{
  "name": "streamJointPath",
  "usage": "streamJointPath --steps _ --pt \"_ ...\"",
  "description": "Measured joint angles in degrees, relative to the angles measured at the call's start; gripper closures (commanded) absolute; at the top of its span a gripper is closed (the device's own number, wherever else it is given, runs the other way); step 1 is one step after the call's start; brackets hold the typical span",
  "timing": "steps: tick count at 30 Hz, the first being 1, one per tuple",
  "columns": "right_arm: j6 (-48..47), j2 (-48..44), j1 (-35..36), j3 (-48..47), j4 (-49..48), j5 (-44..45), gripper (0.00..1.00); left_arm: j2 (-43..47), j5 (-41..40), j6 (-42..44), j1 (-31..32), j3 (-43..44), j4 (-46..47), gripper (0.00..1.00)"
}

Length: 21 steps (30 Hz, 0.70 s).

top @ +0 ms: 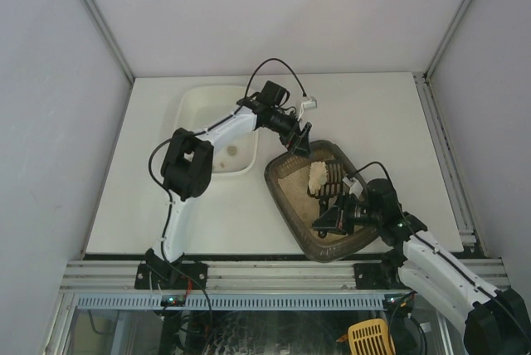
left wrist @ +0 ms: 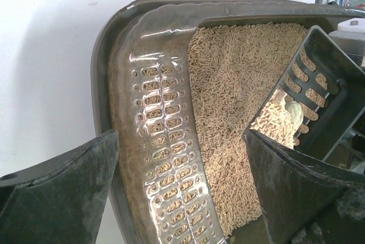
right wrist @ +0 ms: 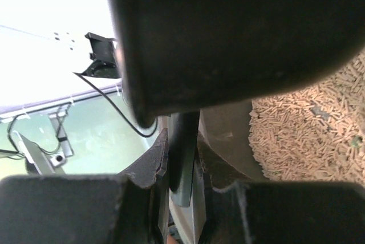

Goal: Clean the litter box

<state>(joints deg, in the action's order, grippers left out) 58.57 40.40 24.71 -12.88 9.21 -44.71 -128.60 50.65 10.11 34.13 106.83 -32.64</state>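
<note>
Right wrist view: right gripper (right wrist: pixel 182 167) is closest, fingers pinched on the thin dark handle of the black slotted scoop (top: pixel 330 174). The scoop's back fills the top of that frame, with pellet litter (right wrist: pixel 308 124) at lower right.

Left wrist view: left gripper (left wrist: pixel 181 135) is spread wide, one finger at lower left and one at lower right. The litter box (left wrist: pixel 105 84) rim and wall run up between them. Can't tell if either finger touches the box. A rounded corner of the box sits at upper left. A perforated inner wall (left wrist: pixel 162 158) runs down the left side, and the litter is banked to its right. The scoop is at the right edge of the frame, slotted face tilted, with a pale clump in it.

Top view: the box is right of centre on the white table (top: pixel 382 106), just beside the lower right corner of the white tub (top: pixel 211 127). Its long axis runs steeply from upper left to lower right. One short end is up under the left gripper, and the other is at the table's bottom edge by the right arm. The scoop is inside the upper half of the box, carrying a light heap of litter (top: pixel 317 175). The handle points straight down to the right gripper. A yellow scoop (top: pixel 369 338) lies below the table edge at the bottom of the frame.
</note>
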Motion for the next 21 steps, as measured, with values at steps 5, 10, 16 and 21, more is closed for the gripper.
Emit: streamJointPath --steps 5,10,16,21 --pt "-5.4 -2.7 -0.1 0.5 2.1 -1.7 1.0 1.6 -1.7 0.0 0.5 -1.8 -0.2 0.04" --pt "-9.6 -12.0 -0.4 1.6 6.0 -2.0 1.0 4.2 -3.6 -1.0 0.9 -5.1 0.1 0.04" --pt "-9.5 -30.2 -0.5 5.8 7.8 -1.0 1.0 5.9 -5.8 -1.9 1.1 -6.7 -1.3 0.04" --pt "-9.6 -33.3 -0.7 6.4 8.5 -0.3 1.0 6.3 -6.7 -2.0 1.0 -6.7 -2.2 0.04"
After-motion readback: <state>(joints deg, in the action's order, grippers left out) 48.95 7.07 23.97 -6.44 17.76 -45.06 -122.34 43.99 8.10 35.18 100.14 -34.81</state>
